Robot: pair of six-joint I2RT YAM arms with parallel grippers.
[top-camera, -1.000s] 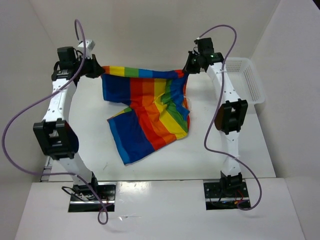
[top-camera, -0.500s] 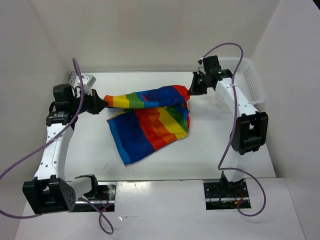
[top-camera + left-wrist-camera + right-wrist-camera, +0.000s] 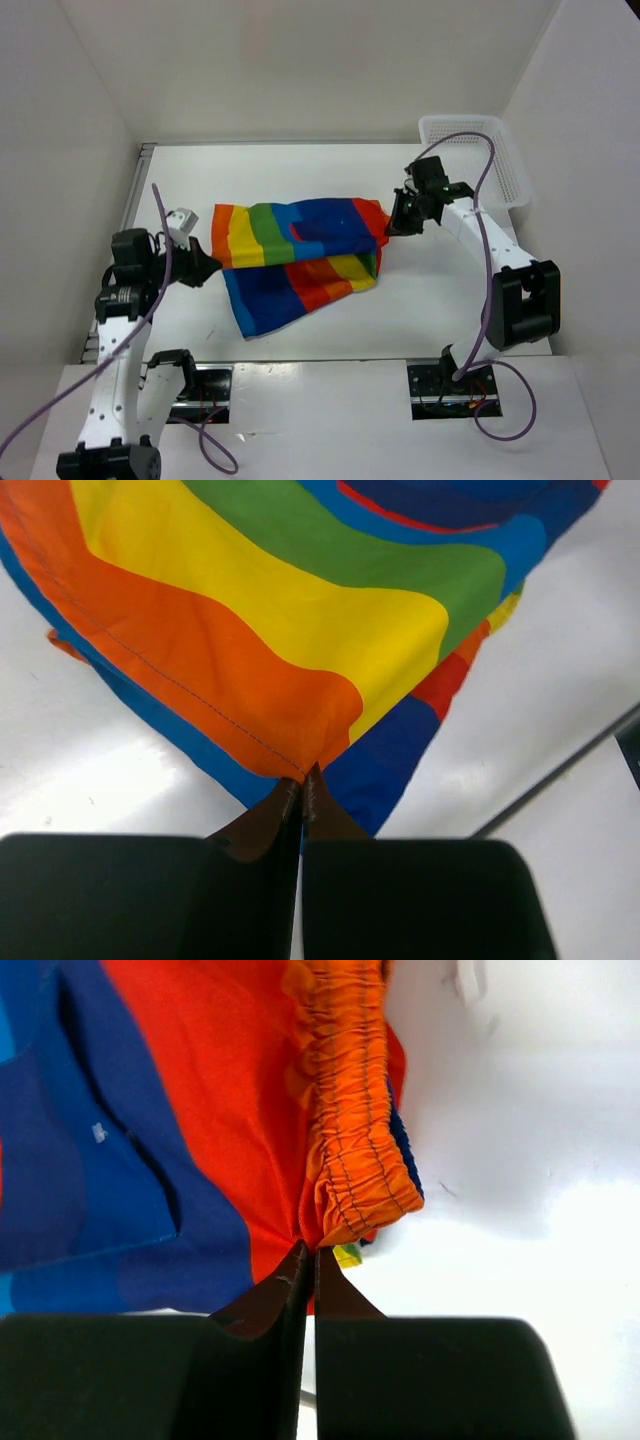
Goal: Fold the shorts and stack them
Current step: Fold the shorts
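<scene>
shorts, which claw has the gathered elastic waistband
The right claw: it pinches the ruched orange waistband of the shorts; left claw grips a flat stitched orange edge.

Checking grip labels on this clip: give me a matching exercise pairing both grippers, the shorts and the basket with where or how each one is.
Things:
1. left gripper
2. right gripper
3. white plastic mesh basket
4. rainbow-striped cloth shorts

Places or states:
A. stands at the far right of the white table, untouched
B. shut on the gathered orange waistband
C. shut on the stitched edge of an orange stripe
D. lies doubled over between the two arms

Pairs: 1-C, 2-B, 3-A, 4-D
</scene>
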